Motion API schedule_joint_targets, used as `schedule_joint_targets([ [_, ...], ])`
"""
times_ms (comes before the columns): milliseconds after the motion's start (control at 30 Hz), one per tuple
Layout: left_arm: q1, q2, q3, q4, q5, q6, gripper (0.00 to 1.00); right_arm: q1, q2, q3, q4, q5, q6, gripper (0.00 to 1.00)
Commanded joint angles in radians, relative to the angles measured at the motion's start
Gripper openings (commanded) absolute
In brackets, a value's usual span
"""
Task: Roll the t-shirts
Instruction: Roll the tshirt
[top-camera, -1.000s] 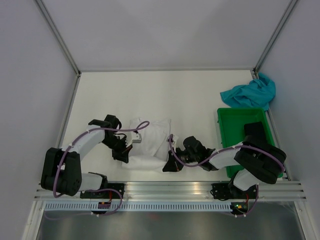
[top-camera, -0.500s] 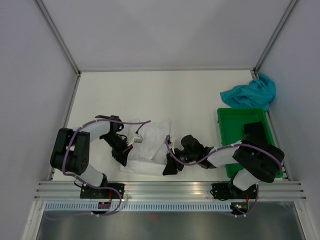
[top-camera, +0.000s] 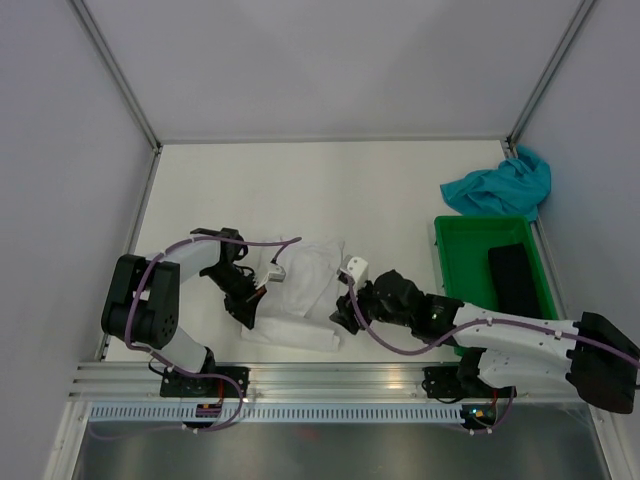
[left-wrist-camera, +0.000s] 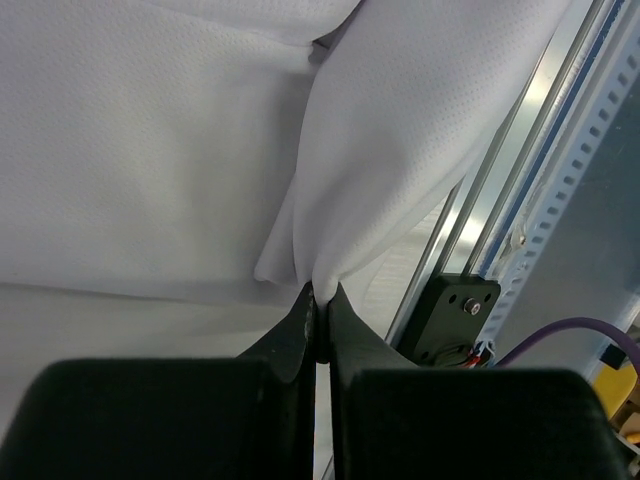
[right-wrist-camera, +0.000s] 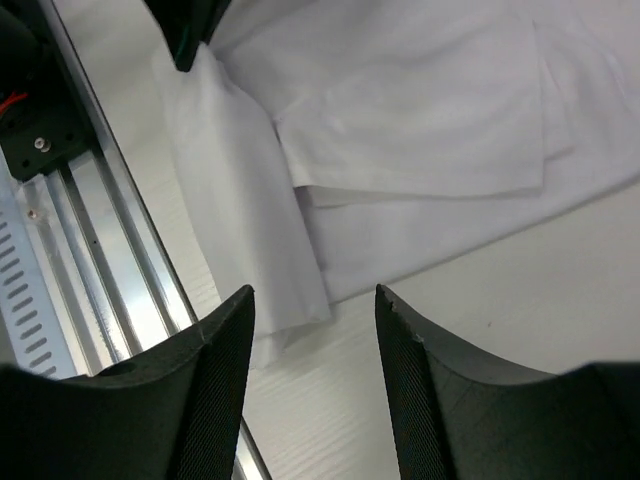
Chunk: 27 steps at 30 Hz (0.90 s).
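Note:
The white t-shirt (top-camera: 305, 290) lies folded on the table between the two arms. My left gripper (top-camera: 245, 310) is shut on the shirt's near left edge; the left wrist view shows the cloth (left-wrist-camera: 390, 150) pinched between the closed fingers (left-wrist-camera: 290, 340). My right gripper (top-camera: 343, 312) is open and empty at the shirt's near right corner; the right wrist view shows its fingertips (right-wrist-camera: 230, 330) apart over the table beside the shirt's folded edge (right-wrist-camera: 300, 290). The teal-blue t-shirt (top-camera: 500, 187) lies crumpled at the far right.
A green plastic crate (top-camera: 450, 262) stands at the right, just behind the right arm. The aluminium rail (top-camera: 340, 380) runs along the table's near edge, close below the white shirt. Grey walls close in the left, back and right.
My right gripper has let go of the shirt's near right corner and opened, lifting a little toward the far side. The left gripper keeps its hold on the near left edge.

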Motion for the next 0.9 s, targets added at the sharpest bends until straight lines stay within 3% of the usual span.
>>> schedule_joint_targets([
  [0,0.005,-0.011,0.022,0.019,0.05,-0.028,0.04,0.175,-0.006,0.036,-0.075,0.298,-0.196,0.58],
  [133,0.005,-0.024,0.022,0.019,0.052,-0.035,0.04,0.423,0.09,0.074,-0.084,0.463,-0.363,0.61],
  [267,0.005,-0.028,0.026,0.019,0.042,-0.034,0.04,0.569,0.332,0.215,-0.236,0.621,-0.446,0.63],
  [367,0.005,-0.025,0.03,0.019,0.047,-0.035,0.04,0.603,0.44,0.246,-0.233,0.682,-0.46,0.64],
  [500,0.005,-0.021,0.033,0.019,0.049,-0.032,0.04,0.605,0.465,0.237,-0.173,0.772,-0.478,0.65],
  [867,0.005,0.01,0.053,0.01,0.047,-0.012,0.04,0.602,0.587,0.25,-0.204,0.783,-0.486,0.66],
])
